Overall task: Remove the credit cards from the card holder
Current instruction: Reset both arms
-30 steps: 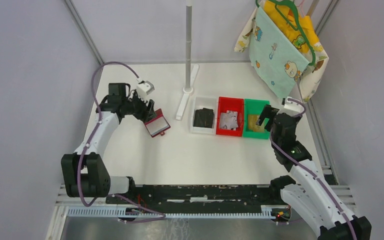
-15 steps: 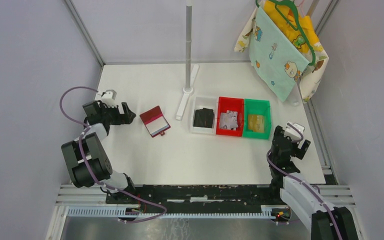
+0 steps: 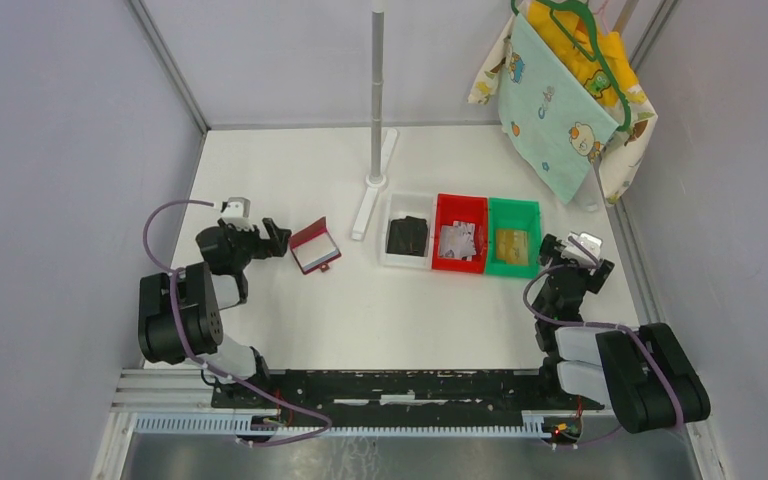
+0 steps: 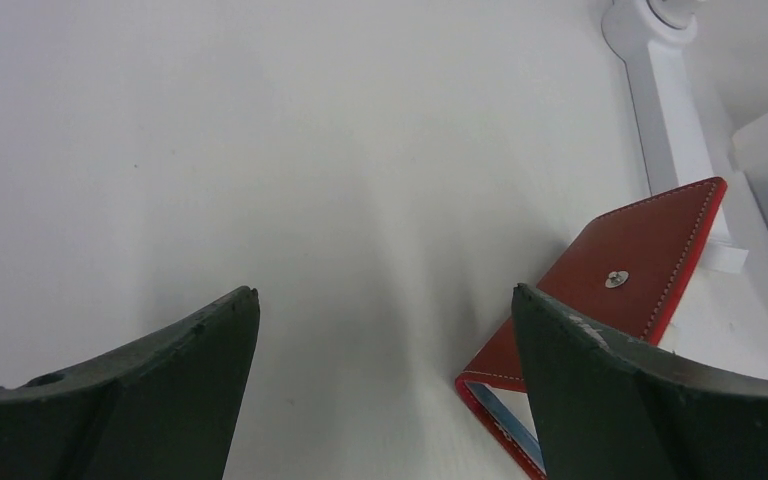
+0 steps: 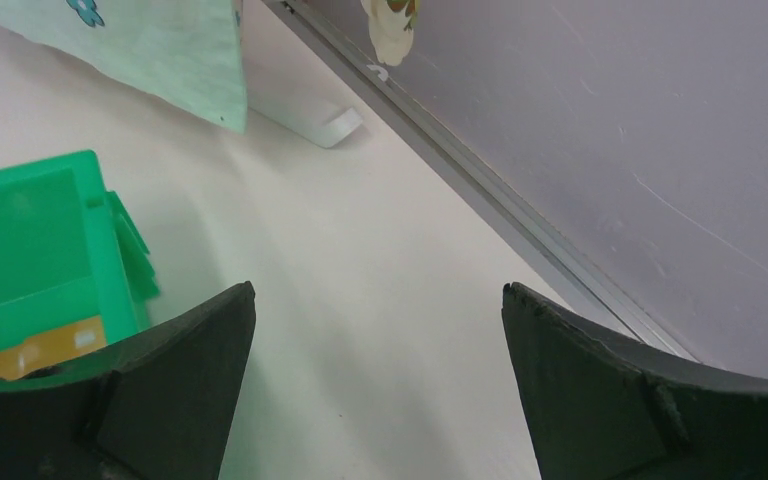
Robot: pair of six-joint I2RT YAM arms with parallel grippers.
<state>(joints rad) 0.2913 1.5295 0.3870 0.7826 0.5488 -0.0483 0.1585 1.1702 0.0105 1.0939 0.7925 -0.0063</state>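
The red card holder [image 3: 314, 246] lies on the table, half open with one flap raised; in the left wrist view [image 4: 640, 270] a blue-grey card edge [image 4: 512, 425] shows inside it. My left gripper [image 3: 270, 238] is open and empty, low over the table just left of the holder, one finger touching its raised flap. A tan card [image 3: 511, 243] lies in the green bin [image 3: 532, 212], also seen in the right wrist view [image 5: 35, 350]. A greyish card [image 3: 456, 240] lies in the red bin [image 3: 460, 203]. My right gripper [image 3: 575, 255] is open and empty, right of the green bin [image 5: 378, 288].
A white bin [image 3: 390, 210] holds a black lumpy item [image 3: 408, 235]. A pole stand [image 3: 376, 100] rises behind the bins, its base beside the holder. Patterned cloth [image 3: 560, 100] hangs at the back right. The side wall [image 5: 610, 120] is close to my right gripper.
My left gripper left the holder, drew back to the left and came near it again. The holder's flap now stands up. My right arm pulled back from over the green bin and folded low.
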